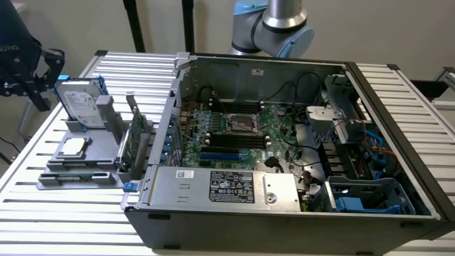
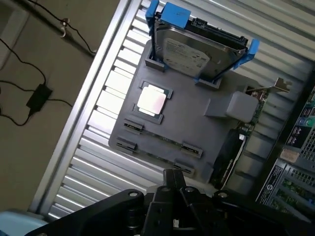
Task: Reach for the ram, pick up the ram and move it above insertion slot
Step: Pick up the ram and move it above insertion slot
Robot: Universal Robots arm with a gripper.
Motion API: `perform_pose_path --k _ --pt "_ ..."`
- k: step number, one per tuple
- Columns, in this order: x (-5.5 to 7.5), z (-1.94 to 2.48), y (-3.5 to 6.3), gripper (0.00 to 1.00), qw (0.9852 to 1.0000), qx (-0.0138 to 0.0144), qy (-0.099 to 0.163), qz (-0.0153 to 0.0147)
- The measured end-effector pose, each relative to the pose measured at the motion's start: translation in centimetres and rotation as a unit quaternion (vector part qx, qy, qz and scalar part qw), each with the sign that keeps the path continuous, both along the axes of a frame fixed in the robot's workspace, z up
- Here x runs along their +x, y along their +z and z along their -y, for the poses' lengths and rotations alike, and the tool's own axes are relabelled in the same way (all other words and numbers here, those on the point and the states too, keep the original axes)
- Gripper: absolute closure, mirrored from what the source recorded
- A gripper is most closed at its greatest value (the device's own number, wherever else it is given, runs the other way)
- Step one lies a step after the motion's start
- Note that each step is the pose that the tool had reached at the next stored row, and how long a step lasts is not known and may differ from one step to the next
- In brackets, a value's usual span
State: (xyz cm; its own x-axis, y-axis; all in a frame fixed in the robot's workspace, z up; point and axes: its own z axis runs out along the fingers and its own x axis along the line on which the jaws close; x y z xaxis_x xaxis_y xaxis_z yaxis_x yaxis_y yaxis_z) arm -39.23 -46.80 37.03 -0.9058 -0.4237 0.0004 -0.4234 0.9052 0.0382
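1. Jaws: fully closed, tips pressed together, gripping nothing; they hang over the grey holder (image 2: 197,128), touching nothing.
2. Ram (image 2: 162,139): lies in the holder's clips, near the processor chip (image 2: 151,102), not yet picked up.
3. The holder also carries a hard drive (image 2: 197,46) in blue brackets and a green card (image 1: 136,136). It sits on the slatted desk (image 1: 42,213), to the exterior view's left of the open computer case (image 1: 284,224).
4. Black slots (image 1: 235,140) on the case's board: well apart from the ram.

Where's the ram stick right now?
At the exterior view's left, the ram sits along the gray holder's near edge, in front of the processor.
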Motion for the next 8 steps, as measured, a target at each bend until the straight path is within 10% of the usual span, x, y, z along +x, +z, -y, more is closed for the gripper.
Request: perform_pose_path --k 8 --pt "0.0 0.0 -0.12 0.89 0.9973 0.0 0.073 0.0"
